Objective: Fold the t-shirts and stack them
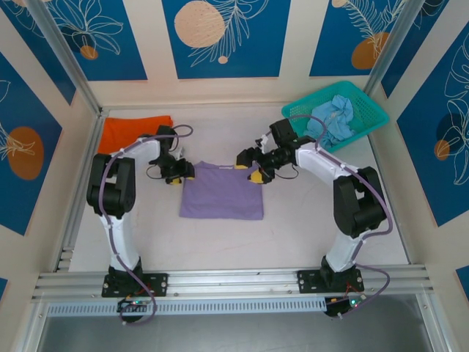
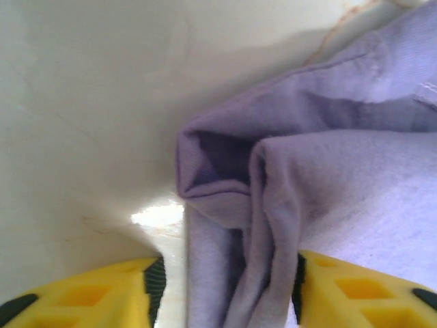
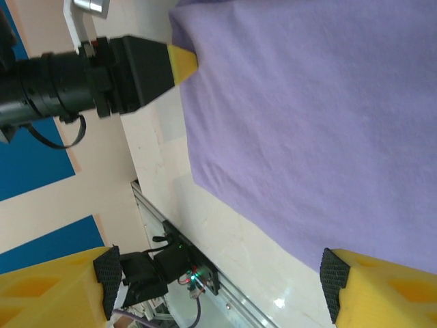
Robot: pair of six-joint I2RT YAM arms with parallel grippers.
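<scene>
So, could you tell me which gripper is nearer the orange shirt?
Left. The left gripper is just right of the orange shirt; the right gripper lies over the purple shirt.

Overhead camera looks down; both close wrist cameras share purple t-shirt (image 1: 220, 192).

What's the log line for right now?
purple t-shirt: folded | left gripper: open around its corner | right gripper: open over it
</scene>
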